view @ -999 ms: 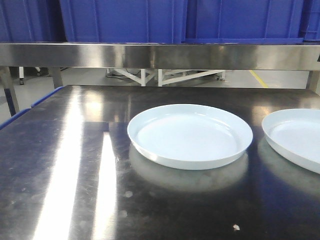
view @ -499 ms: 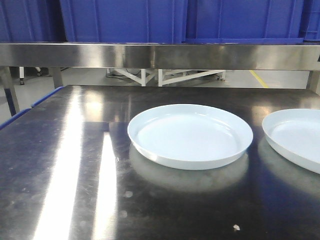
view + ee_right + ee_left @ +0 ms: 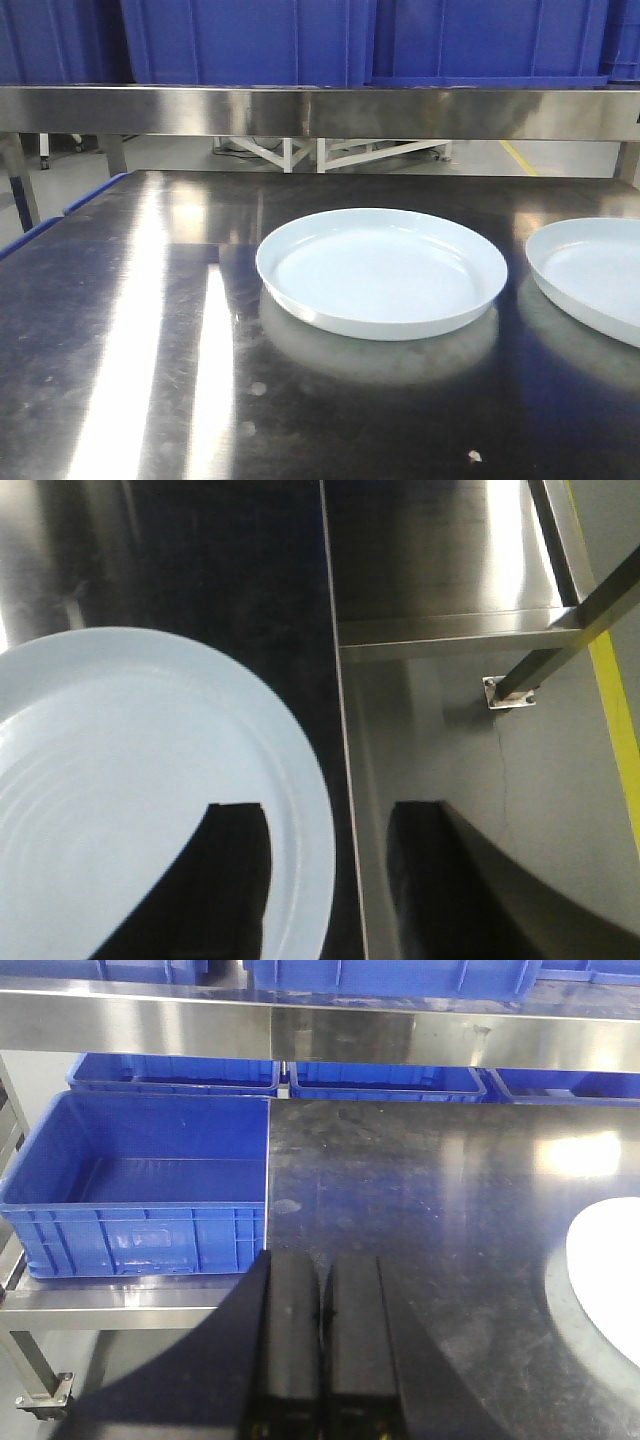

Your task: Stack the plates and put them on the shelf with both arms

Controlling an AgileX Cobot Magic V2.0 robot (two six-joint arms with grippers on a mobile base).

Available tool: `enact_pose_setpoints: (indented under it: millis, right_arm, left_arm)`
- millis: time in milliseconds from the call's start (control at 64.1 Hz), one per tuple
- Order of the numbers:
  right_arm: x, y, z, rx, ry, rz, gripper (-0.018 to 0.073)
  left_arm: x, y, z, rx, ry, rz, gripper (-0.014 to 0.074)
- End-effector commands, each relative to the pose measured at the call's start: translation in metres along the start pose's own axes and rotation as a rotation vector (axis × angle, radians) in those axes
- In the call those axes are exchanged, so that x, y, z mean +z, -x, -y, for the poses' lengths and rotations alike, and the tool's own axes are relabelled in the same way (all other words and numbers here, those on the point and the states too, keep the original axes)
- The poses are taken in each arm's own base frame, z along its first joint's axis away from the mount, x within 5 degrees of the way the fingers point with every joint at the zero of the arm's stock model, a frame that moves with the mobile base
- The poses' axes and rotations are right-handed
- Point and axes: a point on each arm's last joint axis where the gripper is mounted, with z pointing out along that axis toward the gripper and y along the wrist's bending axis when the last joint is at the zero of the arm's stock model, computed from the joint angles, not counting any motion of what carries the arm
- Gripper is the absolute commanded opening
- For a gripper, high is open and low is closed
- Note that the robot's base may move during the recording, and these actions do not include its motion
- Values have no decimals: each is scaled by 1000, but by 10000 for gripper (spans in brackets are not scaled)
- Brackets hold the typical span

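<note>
One pale plate point(image 3: 381, 272) lies flat in the middle of the dark steel tabletop point(image 3: 130, 330). A second plate point(image 3: 590, 275) sits to its right, cut off by the frame edge. The shelf point(image 3: 320, 110) runs across the back, above the table. Neither gripper shows in the front view. In the left wrist view my left gripper point(image 3: 322, 1260) is shut and empty over the table's near left part, with a plate's edge point(image 3: 610, 1270) far to its right. My right gripper point(image 3: 330, 810) is open, its jaws straddling the right rim of a plate point(image 3: 130, 780); contact is unclear.
Blue crates point(image 3: 250, 40) stand on the shelf. An open blue crate point(image 3: 140, 1180) sits left of the table, with more crates point(image 3: 385, 1080) behind it. The table's right edge point(image 3: 340, 780) runs just beside the plate, with the floor and a rack foot point(image 3: 510, 692) beyond.
</note>
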Motion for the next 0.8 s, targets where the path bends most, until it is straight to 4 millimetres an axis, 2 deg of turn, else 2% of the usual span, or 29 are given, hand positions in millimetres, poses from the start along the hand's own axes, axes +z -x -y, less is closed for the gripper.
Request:
enact_pose_setpoints:
  millis: [0,281,624,671,718,780]
  right_arm:
    - [9,23,6,10,-8,101,399]
    - [53,16,7,15,-16,-19,399]
    - [72,9,6,13,-13,-64,392]
    - [72,9,6,13,-12,-63,349]
    - [72,10,6,13,-11,-55,259]
    - [69,12,6,13,-10,-43,90]
  left_arm:
    - [-3,17,1,-13,-9,116,85]
    - [-3,17,1,-13,-9,116,85]
    - [-3,17,1,-13,-9,116,85]
    - [-3,17,1,-13,-9,116,85]
    - [-3,17,1,-13,-9,116,85]
    - [-3,17,1,-13,-9,116,85]
